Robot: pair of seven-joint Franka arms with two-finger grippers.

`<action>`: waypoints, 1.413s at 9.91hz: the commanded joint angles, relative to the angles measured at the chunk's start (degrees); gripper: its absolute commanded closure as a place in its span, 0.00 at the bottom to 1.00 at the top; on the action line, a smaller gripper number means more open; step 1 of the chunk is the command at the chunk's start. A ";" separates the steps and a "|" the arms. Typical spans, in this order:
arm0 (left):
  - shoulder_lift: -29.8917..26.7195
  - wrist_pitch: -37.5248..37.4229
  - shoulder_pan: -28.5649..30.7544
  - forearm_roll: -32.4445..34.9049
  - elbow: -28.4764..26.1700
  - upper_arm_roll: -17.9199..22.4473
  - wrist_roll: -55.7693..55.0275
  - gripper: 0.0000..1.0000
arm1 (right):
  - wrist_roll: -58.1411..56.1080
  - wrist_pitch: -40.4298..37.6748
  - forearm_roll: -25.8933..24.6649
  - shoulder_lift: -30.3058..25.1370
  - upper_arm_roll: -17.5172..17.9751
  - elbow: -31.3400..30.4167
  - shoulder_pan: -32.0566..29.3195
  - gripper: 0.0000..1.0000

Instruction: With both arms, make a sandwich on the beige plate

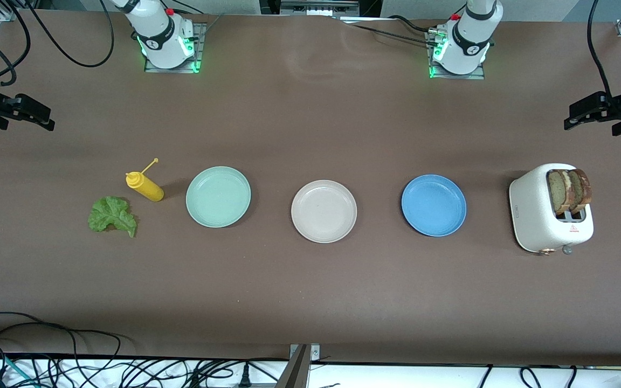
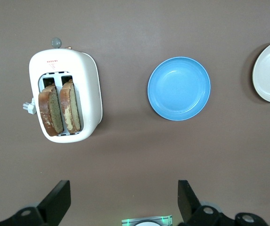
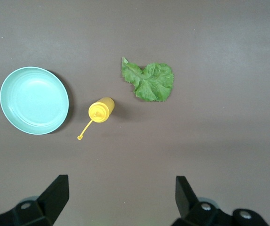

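- Jaws on both sides read spread wide from where I sit, and neither pinches anything.
- I see the left gripper parked high over the tabletop at the left arm's end, above the toaster; that arm waits.
- I see the right gripper parked high at the right arm's end, above the lettuce leaf and the yellow squeeze bottle; it waits too.
- My beige plate sits bare mid-table, between the mint-green plate and the blue plate, apart from both.
- Both bread slices stand upright in the toaster's slots, side by side.
- I find the leaf flat on the tabletop, just beside the bottle and nearer the front camera than it.
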 commanded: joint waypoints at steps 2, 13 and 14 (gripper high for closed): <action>-0.01 -0.08 0.44 -0.16 0.87 -0.45 0.96 0.00 | 0.13 -0.32 -0.82 -1.06 0.52 -0.35 -0.49 0.00; -0.10 2.74 -0.18 -0.07 0.96 -0.80 0.61 0.00 | 0.04 -0.49 -0.73 -1.06 0.61 -0.35 -0.49 0.00; -0.10 2.74 -0.18 -0.07 0.96 -0.80 0.61 0.00 | 0.13 -0.49 -0.73 -1.06 0.52 -0.35 -0.49 0.00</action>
